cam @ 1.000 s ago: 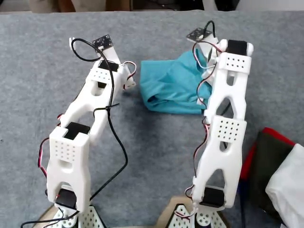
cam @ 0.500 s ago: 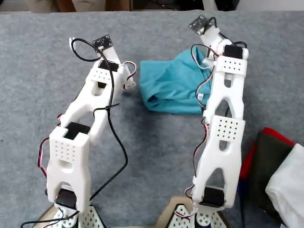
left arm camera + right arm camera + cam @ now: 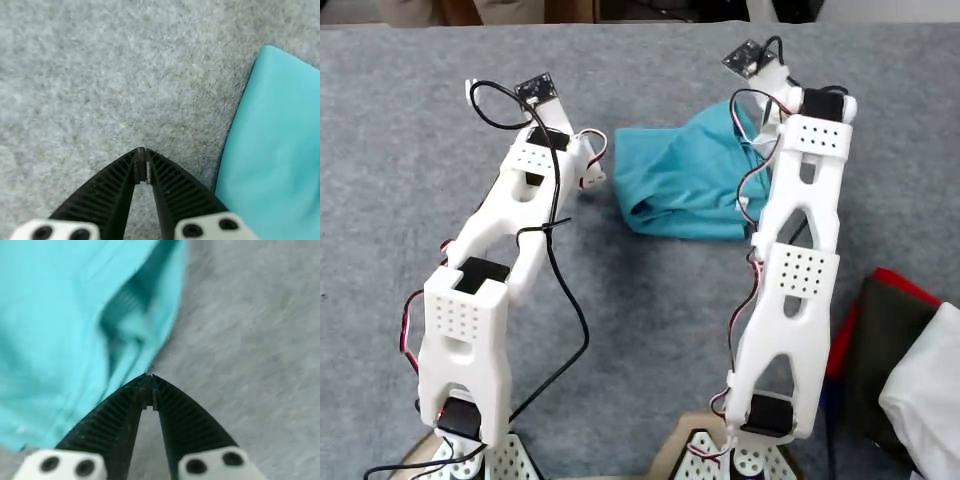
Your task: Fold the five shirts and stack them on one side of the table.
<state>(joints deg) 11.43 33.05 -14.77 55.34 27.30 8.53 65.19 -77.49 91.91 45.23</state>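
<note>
A teal shirt [image 3: 682, 185] lies crumpled and partly folded on the grey table, between the two arms at the far middle. My left gripper [image 3: 141, 172] is shut and empty over bare table, just left of the shirt's [image 3: 275, 150] straight edge. My right gripper [image 3: 148, 390] is shut with nothing in it, its tips at the shirt's [image 3: 75, 335] right edge, above a rumpled fold. In the high view the right arm's wrist [image 3: 760, 75] covers the shirt's far right corner, and the left arm's wrist [image 3: 560, 140] sits a short way left of the cloth.
A pile of other shirts lies at the near right table edge: a red one, a dark one on top of it and a white one [image 3: 925, 395]. Grey felt table [image 3: 400, 150] stretches bare to the left and far side. A black cable [image 3: 560, 290] loops beside the left arm.
The right arm's wrist shifted slightly away and back near the shirt's right corner. The left arm and the shirt have stayed where they were.
</note>
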